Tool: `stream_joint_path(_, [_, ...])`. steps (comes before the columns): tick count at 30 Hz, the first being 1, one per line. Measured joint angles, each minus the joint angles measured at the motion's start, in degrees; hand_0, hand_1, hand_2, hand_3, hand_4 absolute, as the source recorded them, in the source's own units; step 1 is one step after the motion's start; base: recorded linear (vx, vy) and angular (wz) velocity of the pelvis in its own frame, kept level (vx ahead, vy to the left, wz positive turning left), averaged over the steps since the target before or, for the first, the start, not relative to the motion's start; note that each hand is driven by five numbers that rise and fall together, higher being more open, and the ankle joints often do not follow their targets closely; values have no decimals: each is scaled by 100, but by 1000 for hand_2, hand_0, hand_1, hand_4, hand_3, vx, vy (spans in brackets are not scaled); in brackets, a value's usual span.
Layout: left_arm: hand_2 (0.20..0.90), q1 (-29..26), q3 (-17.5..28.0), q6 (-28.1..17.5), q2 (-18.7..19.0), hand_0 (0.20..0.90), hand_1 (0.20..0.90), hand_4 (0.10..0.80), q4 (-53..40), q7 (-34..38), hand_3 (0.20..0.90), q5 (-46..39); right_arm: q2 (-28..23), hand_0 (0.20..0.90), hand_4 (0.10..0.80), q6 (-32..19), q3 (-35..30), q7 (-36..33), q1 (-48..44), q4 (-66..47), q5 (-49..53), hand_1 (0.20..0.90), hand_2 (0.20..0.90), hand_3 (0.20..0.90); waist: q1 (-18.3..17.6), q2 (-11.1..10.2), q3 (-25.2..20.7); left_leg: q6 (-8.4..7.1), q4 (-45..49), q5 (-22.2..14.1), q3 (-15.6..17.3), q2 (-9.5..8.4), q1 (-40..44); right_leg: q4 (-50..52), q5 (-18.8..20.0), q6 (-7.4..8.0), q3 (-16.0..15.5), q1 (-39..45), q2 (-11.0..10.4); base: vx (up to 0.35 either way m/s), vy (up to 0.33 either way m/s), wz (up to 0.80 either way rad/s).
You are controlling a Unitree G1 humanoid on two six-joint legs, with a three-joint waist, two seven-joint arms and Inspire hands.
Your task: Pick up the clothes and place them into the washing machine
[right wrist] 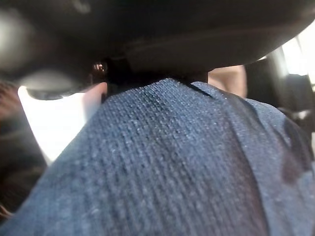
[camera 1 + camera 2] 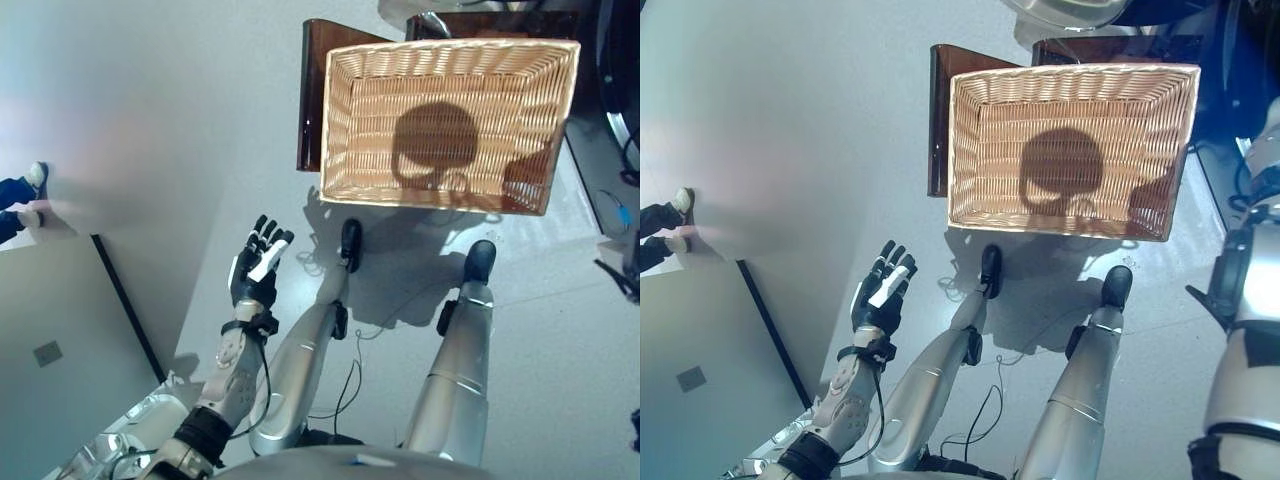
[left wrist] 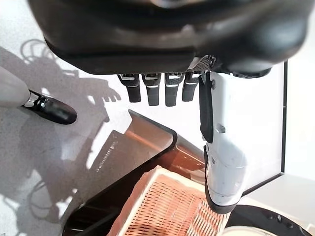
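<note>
The wicker basket (image 2: 450, 48) rests on the low dark brown box (image 2: 315, 90) and holds no clothes. My left hand (image 2: 255, 270) hangs open and empty over the floor, short of the basket's near left corner. In the left wrist view its fingers (image 3: 147, 91) are straight, with the basket (image 3: 162, 201) past them. My right arm (image 2: 1250, 300) reaches up along the right edge toward the washing machine (image 2: 1060, 10). In the right wrist view a dark blue cloth (image 1: 172, 167) lies right against my right hand, its white thumb (image 1: 64, 113) at the cloth's edge.
The washing machine's dark front (image 2: 620, 90) stands just right of the basket. A person's blue legs and white shoes (image 2: 30, 190) show at the far left. A grey panel with a dark edge (image 2: 120, 300) lies at the lower left.
</note>
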Motion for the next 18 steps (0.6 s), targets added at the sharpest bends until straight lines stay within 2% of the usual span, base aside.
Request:
stream_joint_path(7, [900,10,-1,1,2,900,900,800,-163,-6,900,-1,-471,200,300,-151,179,-3,-371,-1,181,200,200,200,-72,12,-9,-30,1,25,55,14,-87,229,-57,-64,132,-273,88,-6,-22,-5])
stream_joint_path(18, [900,61,-162,-1,18,900,900,800,-409,-35,900,-14,-468,200,300,-147,232,3,-451,121,296,200,200,200,-159,41,-29,-36,-4,23,218,-33,-190,385,-107,-53,387,-572,139,-14,-8,-4])
